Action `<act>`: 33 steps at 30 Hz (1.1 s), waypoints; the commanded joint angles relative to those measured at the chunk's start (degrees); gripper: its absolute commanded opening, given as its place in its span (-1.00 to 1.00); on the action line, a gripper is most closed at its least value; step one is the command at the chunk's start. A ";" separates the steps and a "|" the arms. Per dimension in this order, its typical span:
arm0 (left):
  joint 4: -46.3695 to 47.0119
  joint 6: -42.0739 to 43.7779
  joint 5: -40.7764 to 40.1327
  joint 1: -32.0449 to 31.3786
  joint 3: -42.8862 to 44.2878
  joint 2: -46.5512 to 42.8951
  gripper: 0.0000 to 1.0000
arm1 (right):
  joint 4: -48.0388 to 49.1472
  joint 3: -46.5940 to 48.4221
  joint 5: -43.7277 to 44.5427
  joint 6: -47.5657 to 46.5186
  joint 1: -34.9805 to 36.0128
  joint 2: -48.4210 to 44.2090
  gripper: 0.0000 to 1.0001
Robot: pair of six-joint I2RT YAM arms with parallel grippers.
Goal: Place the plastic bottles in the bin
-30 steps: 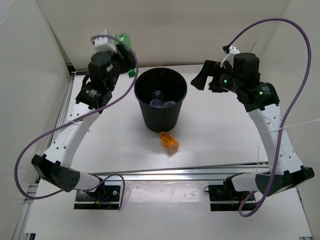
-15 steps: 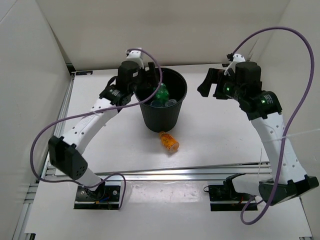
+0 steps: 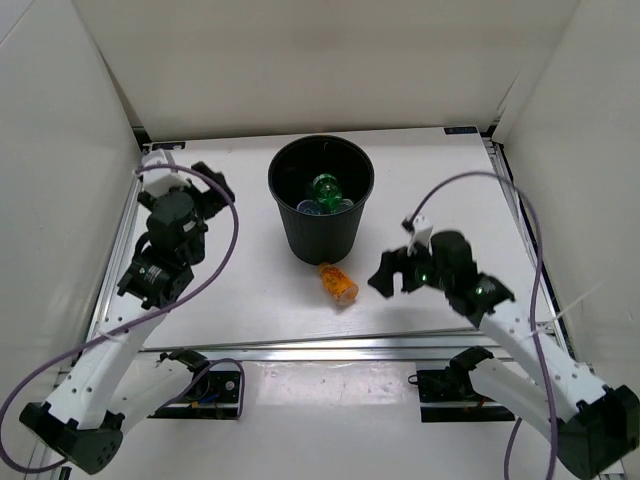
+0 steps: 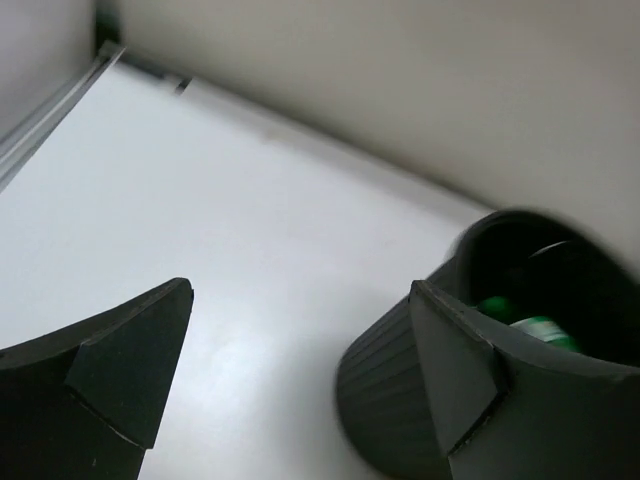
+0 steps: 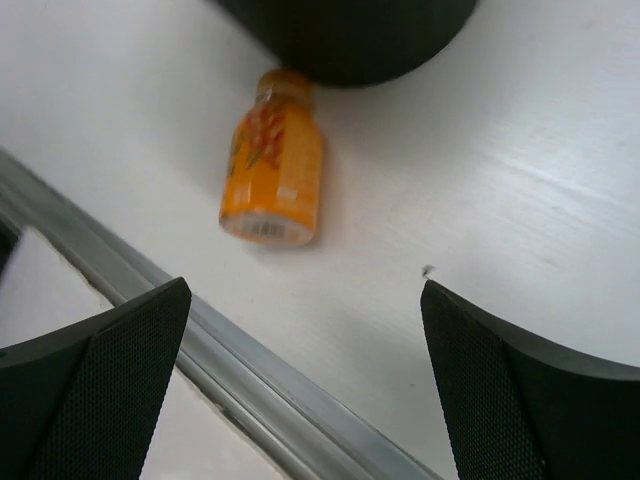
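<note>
The black bin (image 3: 288, 225) stands at the middle back of the table. Inside it lie the green bottle (image 3: 323, 187) and clear bottles (image 3: 312, 207). The short orange bottle (image 3: 338, 284) lies on its side on the table just in front of the bin. My left gripper (image 3: 208, 188) is open and empty, left of the bin. Its wrist view shows the bin (image 4: 410, 400) with the green bottle (image 4: 520, 322) inside. My right gripper (image 3: 392, 268) is open and empty, right of the orange bottle (image 5: 272, 170), which lies ahead of it below the bin's base (image 5: 350, 30).
White walls close the table at the back and both sides. A metal rail (image 3: 400, 345) runs along the front edge and also shows in the right wrist view (image 5: 250, 400). Another rail (image 3: 125, 240) runs along the left edge.
My left gripper has let the green bottle go into the bin and pulled back to the left. My right arm has swung from the back right down toward the front, near the orange bottle.
</note>
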 commanded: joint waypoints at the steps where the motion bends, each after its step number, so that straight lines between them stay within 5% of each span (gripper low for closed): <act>1: -11.00 -9.22 -3.38 3.17 -6.89 -2.75 1.00 | 23.88 -10.74 2.70 -5.71 3.59 -7.36 0.99; 9: -23.60 -13.72 1.64 7.49 -9.46 -4.26 1.00 | 32.84 -12.96 -0.28 -8.36 9.29 4.14 0.99; 24: -29.49 -11.52 1.03 8.11 -6.38 -1.71 1.00 | 34.46 -1.37 -5.12 -9.59 10.88 26.55 0.99; 33: -31.26 -10.47 -0.56 8.11 -7.00 -2.94 1.00 | 32.25 -2.41 -6.42 -4.85 10.88 31.39 0.72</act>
